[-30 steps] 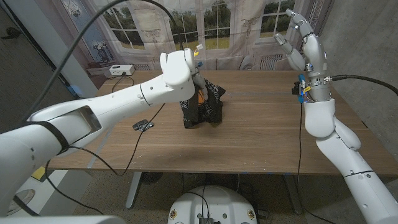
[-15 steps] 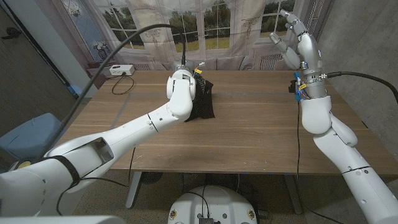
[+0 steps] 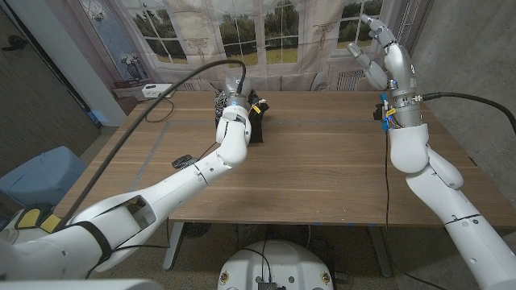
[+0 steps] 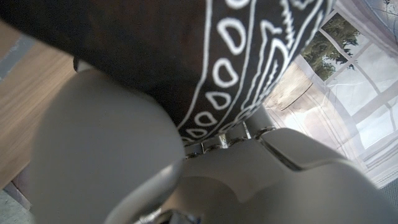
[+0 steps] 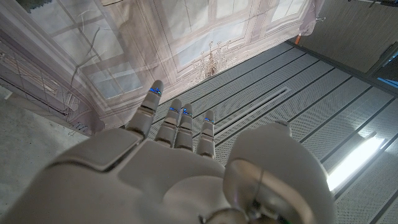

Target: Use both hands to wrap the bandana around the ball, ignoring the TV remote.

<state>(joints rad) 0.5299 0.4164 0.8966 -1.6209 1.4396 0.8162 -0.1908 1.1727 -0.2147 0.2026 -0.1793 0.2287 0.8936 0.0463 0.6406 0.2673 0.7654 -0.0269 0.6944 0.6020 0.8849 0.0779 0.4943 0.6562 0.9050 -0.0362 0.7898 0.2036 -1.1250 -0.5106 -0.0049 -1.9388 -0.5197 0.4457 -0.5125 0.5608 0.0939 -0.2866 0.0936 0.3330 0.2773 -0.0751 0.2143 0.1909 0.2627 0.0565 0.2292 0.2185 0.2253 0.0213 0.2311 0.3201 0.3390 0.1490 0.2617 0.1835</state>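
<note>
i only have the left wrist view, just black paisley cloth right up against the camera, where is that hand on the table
Observer: In the head view the left hand is at the far middle of the wooden table, on the black bandana bundle.
Operator: is the right hand helping
Observer: No. The right hand is raised above the table's far right side, fingers spread, holding nothing.
Operator: where's the remote
Observer: A small dark object lies on the table near the left arm; too small to tell whether it is the remote.
Operator: ball covered
Observer: No ball surface shows; only the bandana is visible there.
</note>
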